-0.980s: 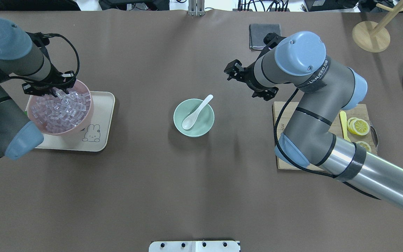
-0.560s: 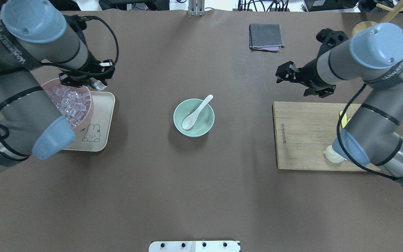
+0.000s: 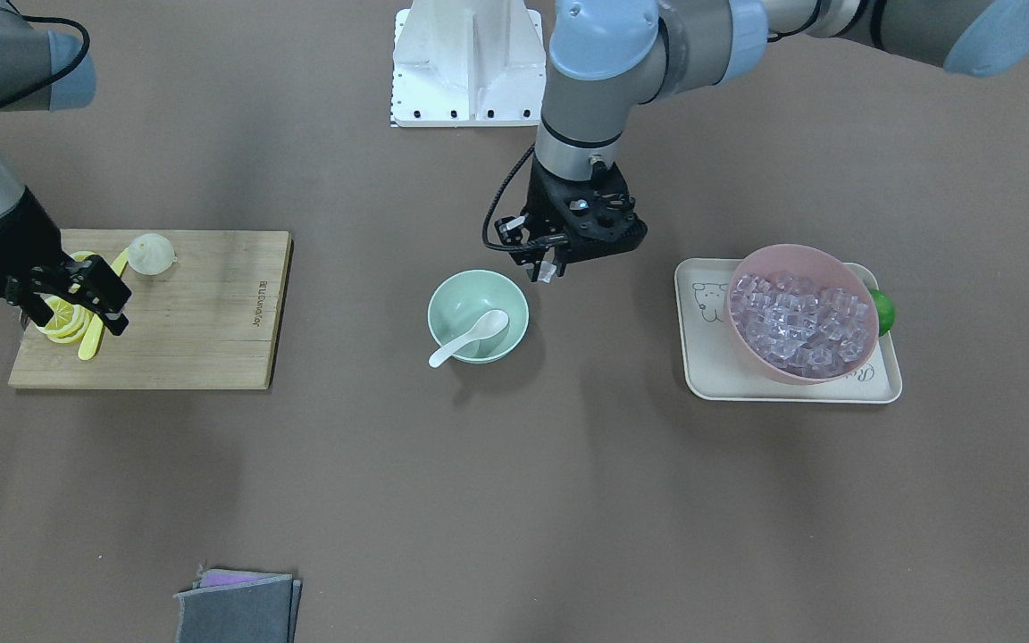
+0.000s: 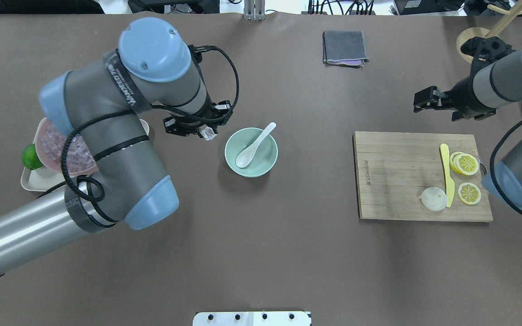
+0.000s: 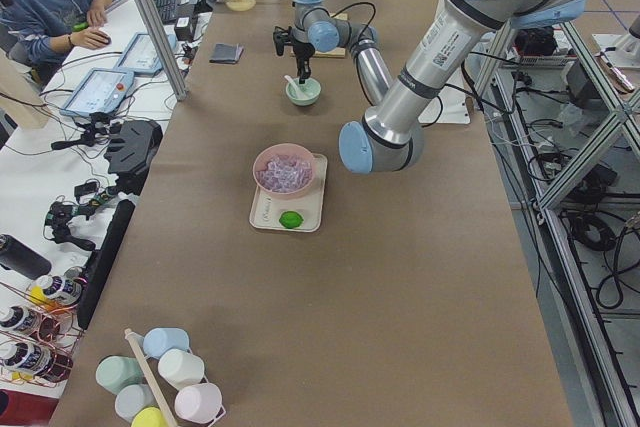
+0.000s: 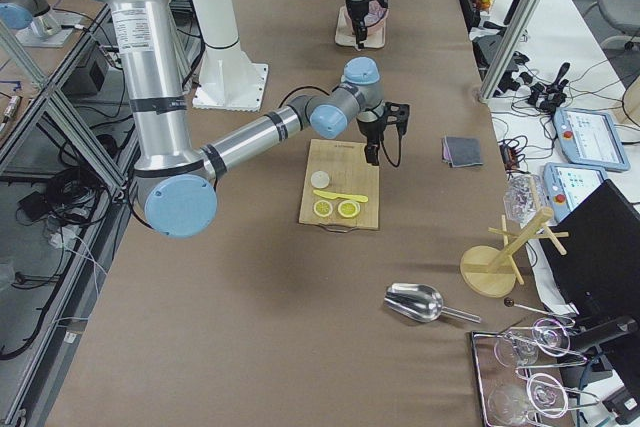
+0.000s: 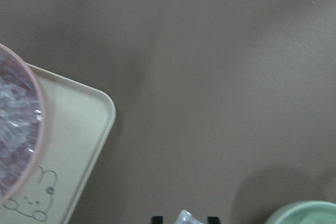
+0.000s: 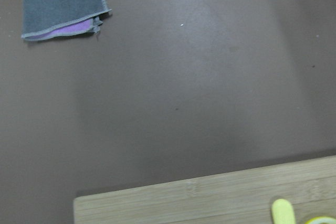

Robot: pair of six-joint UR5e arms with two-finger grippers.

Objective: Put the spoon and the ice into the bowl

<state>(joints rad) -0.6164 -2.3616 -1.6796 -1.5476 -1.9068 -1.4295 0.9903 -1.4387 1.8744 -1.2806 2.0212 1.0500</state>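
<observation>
The mint-green bowl (image 4: 264,159) (image 3: 459,304) stands mid-table. The white spoon (image 4: 254,146) (image 3: 470,338) lies in it, handle over the rim. My left gripper (image 4: 206,132) (image 3: 546,268) is shut on one clear ice cube (image 4: 207,133) (image 3: 547,271) and hangs just beside the bowl's rim, on the pink bowl's side. The cube also shows at the bottom of the left wrist view (image 7: 185,217). More ice (image 3: 796,317) fills the pink bowl (image 3: 747,353). My right gripper (image 4: 417,103) (image 3: 117,304) is open and empty, above the table by the cutting board's far edge.
The pink bowl sits on a cream tray (image 3: 711,362) with a lime (image 3: 882,311). A wooden cutting board (image 4: 392,176) holds a yellow knife (image 4: 445,172), lemon slices (image 4: 465,164) and a white, onion-like round piece. A grey cloth (image 4: 343,47) lies at the far side.
My left gripper has left the pink bowl with an ice cube and moved across to the mint bowl's rim. My right arm has drawn away from the mint bowl toward the cutting board's far corner.
</observation>
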